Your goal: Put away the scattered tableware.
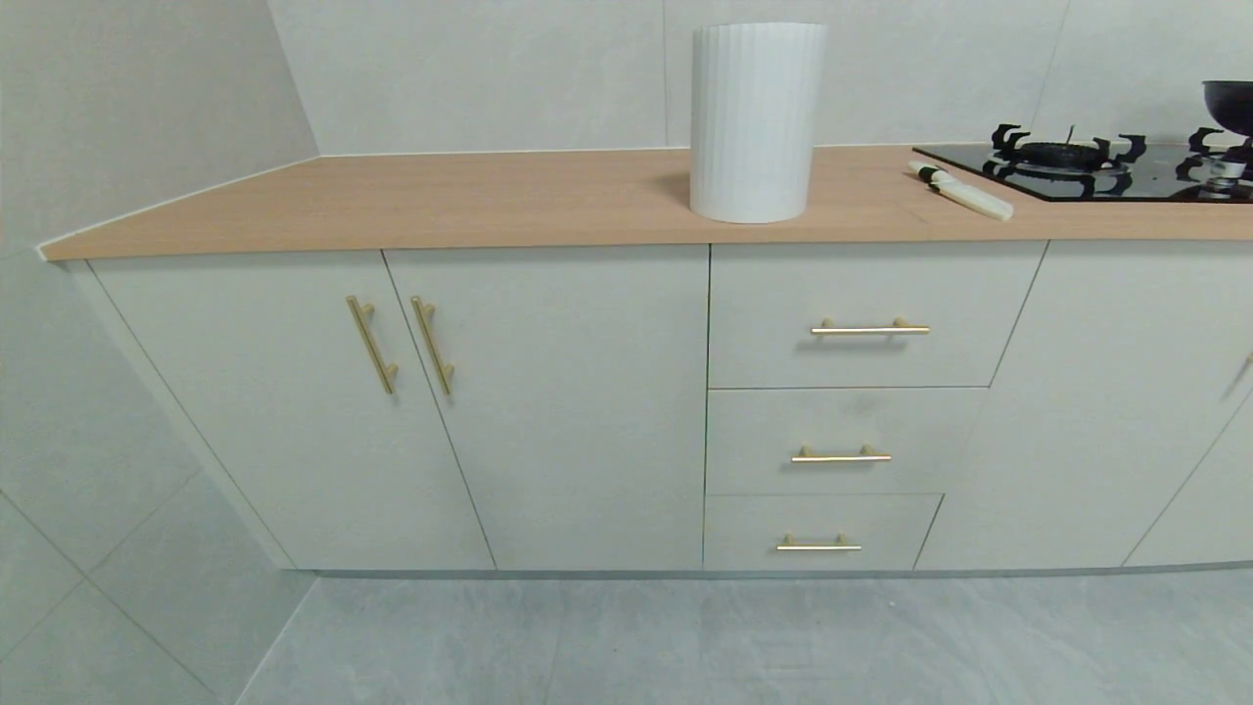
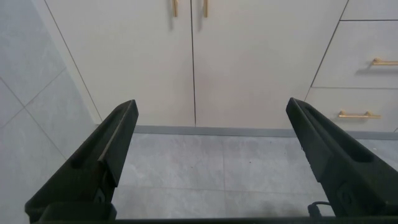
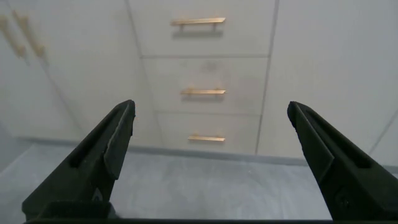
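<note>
A knife [image 1: 960,190] with a pale blade cover and dark handle lies on the wooden countertop [image 1: 440,201], just left of the black gas hob [image 1: 1096,166]. A tall white ribbed container [image 1: 754,122] stands on the counter to the knife's left. My left gripper [image 2: 211,112] is open and empty, held low above the floor in front of the double cabinet doors [image 2: 193,56]. My right gripper [image 3: 211,112] is open and empty too, facing the stack of three drawers [image 3: 202,74].
Below the counter are two doors with gold handles [image 1: 401,343] and three drawers with gold bar handles [image 1: 869,330]. A dark pot [image 1: 1229,103] sits on the hob at the far right. Grey tiled walls close in the left corner; grey floor [image 1: 685,636] lies in front.
</note>
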